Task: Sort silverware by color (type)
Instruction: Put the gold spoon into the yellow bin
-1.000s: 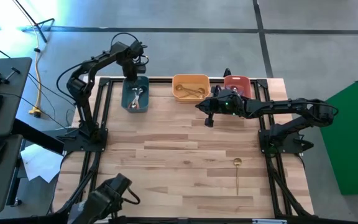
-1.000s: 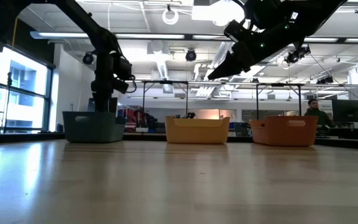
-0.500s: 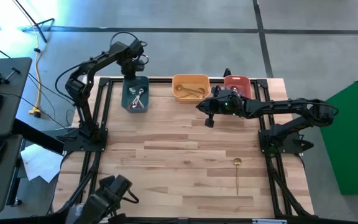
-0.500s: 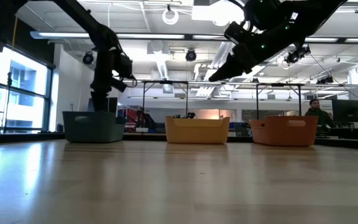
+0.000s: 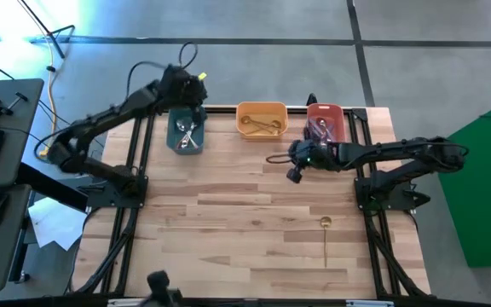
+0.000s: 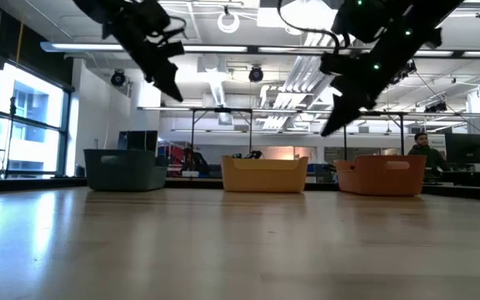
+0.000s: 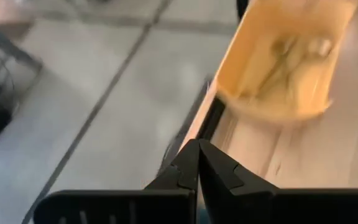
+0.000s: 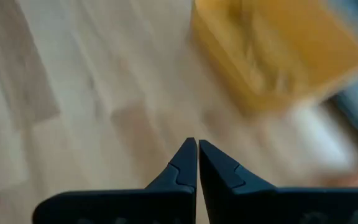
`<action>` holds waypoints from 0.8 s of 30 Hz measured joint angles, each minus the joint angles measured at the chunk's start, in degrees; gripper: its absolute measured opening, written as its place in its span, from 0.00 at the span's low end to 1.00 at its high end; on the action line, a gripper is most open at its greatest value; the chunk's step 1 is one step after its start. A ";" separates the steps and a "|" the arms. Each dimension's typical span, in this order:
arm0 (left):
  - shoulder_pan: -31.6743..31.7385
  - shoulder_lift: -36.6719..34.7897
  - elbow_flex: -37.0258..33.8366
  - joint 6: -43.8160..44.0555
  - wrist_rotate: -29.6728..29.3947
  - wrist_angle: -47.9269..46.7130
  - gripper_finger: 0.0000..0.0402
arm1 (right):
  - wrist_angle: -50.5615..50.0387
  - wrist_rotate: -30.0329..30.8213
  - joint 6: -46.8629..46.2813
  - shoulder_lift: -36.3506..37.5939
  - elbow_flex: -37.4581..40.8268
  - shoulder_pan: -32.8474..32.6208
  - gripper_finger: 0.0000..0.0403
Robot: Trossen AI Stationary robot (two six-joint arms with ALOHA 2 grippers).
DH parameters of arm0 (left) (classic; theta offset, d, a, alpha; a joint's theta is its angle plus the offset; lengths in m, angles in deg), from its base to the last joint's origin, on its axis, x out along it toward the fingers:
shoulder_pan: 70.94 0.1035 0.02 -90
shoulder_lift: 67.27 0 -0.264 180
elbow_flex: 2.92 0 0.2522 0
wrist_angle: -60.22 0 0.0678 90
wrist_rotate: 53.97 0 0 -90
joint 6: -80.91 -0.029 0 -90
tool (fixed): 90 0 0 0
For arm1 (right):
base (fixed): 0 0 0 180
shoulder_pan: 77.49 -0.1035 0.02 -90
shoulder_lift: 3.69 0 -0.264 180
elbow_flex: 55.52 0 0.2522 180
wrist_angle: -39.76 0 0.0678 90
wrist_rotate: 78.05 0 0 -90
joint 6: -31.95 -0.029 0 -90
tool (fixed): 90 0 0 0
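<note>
One gold spoon (image 5: 325, 239) lying loose near you; both grippers, left (image 5: 196, 78) and right (image 5: 294, 175), hovering pinched closed, empty (nothing needing carrying).

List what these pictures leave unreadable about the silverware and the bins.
- Teal plastic bin: high view, utensils too small to count exactly.
- Red plastic bin: high view, contents too small to make out.
- Orange plastic bin: left wrist view, contents blurred.
- Gold spoon on the table: absent from the low view.
</note>
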 joint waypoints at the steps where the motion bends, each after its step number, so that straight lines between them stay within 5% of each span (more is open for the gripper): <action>1: -1.00 -1.96 -2.87 1.57 0.50 3.85 0.00 | -2.84 -0.02 -4.60 0.00 0.00 -0.97 0.00; 10: -9.74 -12.85 -25.28 15.03 11.05 30.61 0.01 | -26.46 -7.24 -36.82 -0.48 0.00 -13.53 0.04; 18: -17.37 -15.80 -40.50 18.49 11.83 48.16 0.01 | -32.58 -18.47 -63.41 -0.48 0.00 -29.16 0.30; 24: -20.80 -15.82 -44.15 20.08 11.82 53.08 0.01 | -32.34 -25.27 -82.94 -0.56 0.00 -39.77 0.43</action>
